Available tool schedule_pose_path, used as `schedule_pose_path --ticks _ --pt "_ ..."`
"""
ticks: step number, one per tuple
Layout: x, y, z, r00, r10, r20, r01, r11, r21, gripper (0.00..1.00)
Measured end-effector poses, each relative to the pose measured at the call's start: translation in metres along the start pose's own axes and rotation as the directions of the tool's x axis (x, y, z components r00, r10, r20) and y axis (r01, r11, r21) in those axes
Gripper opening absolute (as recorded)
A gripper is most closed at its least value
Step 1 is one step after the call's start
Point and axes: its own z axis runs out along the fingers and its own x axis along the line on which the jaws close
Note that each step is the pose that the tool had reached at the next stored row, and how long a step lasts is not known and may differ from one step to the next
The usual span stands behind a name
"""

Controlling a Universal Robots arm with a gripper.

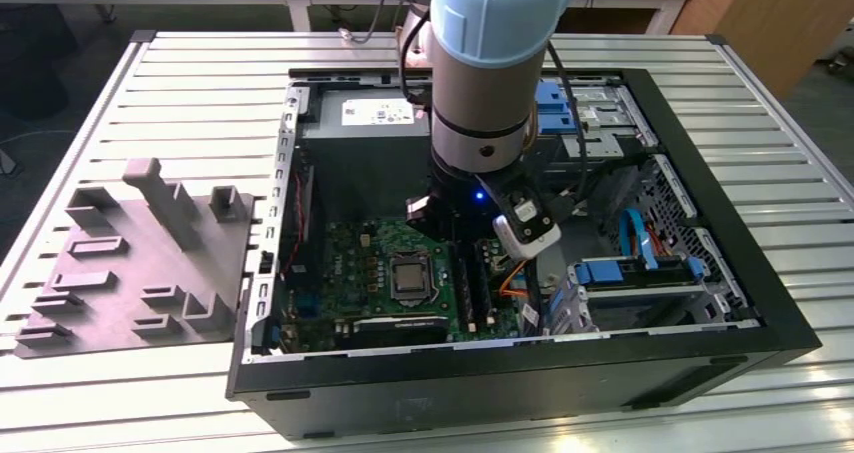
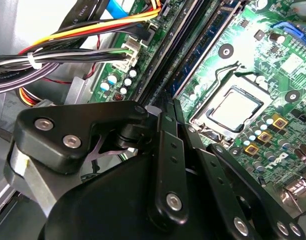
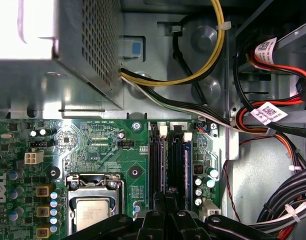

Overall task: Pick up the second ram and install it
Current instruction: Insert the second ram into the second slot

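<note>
In both wrist views my gripper (image 3: 170,196) (image 2: 169,107) hangs low inside the open PC case, right over the black memory slots beside the processor socket (image 3: 93,210). Its fingers are drawn close together in line with the slots. The second ram (image 3: 174,160) shows as a thin dark edge running from between the fingertips along the middle slot, and most of it is hidden. One slot over, a blue-green stick (image 3: 188,160) (image 2: 208,40) sits seated. In the exterior view the arm (image 1: 487,73) reaches down onto the motherboard (image 1: 387,273).
Bundled cables (image 3: 273,130) and drive cages (image 1: 641,273) crowd the case on the exterior view's right. The power supply (image 1: 360,123) fills the far end of the case. A grey parts fixture (image 1: 134,263) lies on the slatted table at the exterior view's left.
</note>
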Motion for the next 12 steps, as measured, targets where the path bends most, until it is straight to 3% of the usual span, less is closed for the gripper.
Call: schedule_pose_path --ticks 12 --pt "0.0000 0.0001 0.0013 1.0000 0.000 0.0004 0.000 1.0000 -0.0006 0.13"
